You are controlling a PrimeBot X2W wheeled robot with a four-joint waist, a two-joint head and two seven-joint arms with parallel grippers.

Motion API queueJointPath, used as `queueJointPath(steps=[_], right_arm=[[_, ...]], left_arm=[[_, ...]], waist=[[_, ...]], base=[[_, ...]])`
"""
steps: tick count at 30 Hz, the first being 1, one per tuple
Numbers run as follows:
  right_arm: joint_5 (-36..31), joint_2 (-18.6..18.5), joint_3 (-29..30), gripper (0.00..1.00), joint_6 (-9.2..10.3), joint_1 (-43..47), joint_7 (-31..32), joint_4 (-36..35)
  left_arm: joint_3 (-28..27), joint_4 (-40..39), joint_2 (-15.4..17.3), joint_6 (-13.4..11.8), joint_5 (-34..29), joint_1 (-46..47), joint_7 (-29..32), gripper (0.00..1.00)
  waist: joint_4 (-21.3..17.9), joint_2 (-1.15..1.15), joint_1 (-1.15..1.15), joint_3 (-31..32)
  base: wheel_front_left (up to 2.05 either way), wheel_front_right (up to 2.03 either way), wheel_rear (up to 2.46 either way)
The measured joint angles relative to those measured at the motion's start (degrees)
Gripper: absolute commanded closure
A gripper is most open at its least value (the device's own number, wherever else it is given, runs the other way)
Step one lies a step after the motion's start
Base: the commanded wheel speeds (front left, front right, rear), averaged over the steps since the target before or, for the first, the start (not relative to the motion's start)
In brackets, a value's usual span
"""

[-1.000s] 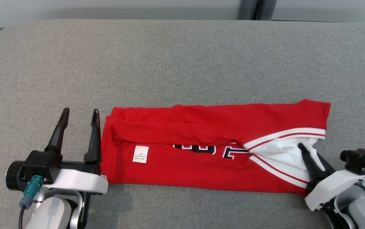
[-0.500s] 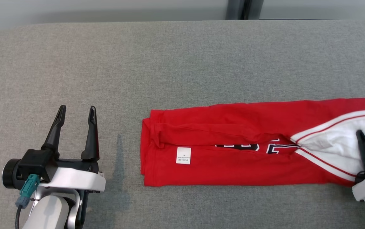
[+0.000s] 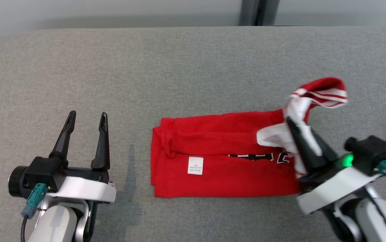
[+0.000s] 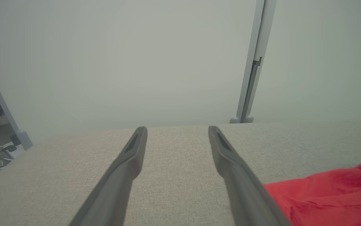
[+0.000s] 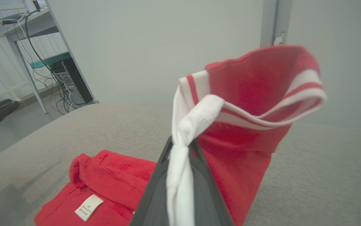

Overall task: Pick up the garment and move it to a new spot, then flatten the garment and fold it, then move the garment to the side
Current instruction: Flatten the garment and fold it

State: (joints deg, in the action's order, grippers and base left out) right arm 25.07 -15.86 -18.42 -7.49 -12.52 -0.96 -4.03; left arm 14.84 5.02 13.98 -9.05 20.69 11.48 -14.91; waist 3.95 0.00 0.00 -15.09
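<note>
Even diffuse light; soft shadows; wrist views hazy.

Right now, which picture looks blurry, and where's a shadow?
Left wrist view: the left gripper looks soft, out of focus. Head view: sharp, faint shadow on the grey surface beside it. Right wrist view: the red jersey looks fairly sharp.

Black tapered claws [image 3: 88, 113] [image 3: 288, 119], white wrist shells [image 3: 78, 191], teal plugs [image 3: 33, 201], green light [image 3: 347, 160]
</note>
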Motion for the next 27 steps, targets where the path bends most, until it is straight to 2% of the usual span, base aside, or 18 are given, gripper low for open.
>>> queueJointPath(steps=[4,8,19,25,26,27], right_arm=[[-0.3,4.0,-5.8,1.00,0.00,-2.6,1.5,-0.5],[0.9,6.9,-11.2,1.00,0.00,-5.9,1.5,3.9],[5.3,10.1,-20.8,1.00,0.00,-14.2,-3.0,20.3],[7.9,11.3,-24.6,0.99,0.00,-17.9,-7.2,27.4],[8.5,11.6,-25.1,0.66,0.00,-18.5,-8.0,28.3],[8.9,11.6,-26.0,0.57,0.01,-19.1,-8.7,28.9]], left_arm=[[0.4,0.3,-0.5,0.5,-0.1,0.8,0.0,0.00],[0.8,0.7,-1.3,1.2,-0.4,1.0,0.0,0.00],[1.2,1.3,-3.7,2.9,-1.4,2.4,0.0,0.00],[1.0,2.0,-4.5,3.6,-2.2,3.2,0.0,0.00],[1.0,2.1,-4.6,3.9,-2.4,3.2,0.0,0.00],[1.0,2.2,-4.7,4.0,-2.5,3.3,0.0,0.00]], waist=[[1.2,0.00,0.00,-0.2],[2.9,0.00,0.00,-0.6],[7.0,0.00,0.00,-3.0],[7.8,0.00,0.00,-4.5],[7.8,0.00,0.00,-4.6],[7.8,0.00,0.00,-4.7]], base=[[0.00,0.00,0.00],[0.00,0.00,0.00],[0.00,0.00,0.00],[0.00,0.00,0.00],[0.00,0.00,0.00],[0.00,0.00,0.00]])
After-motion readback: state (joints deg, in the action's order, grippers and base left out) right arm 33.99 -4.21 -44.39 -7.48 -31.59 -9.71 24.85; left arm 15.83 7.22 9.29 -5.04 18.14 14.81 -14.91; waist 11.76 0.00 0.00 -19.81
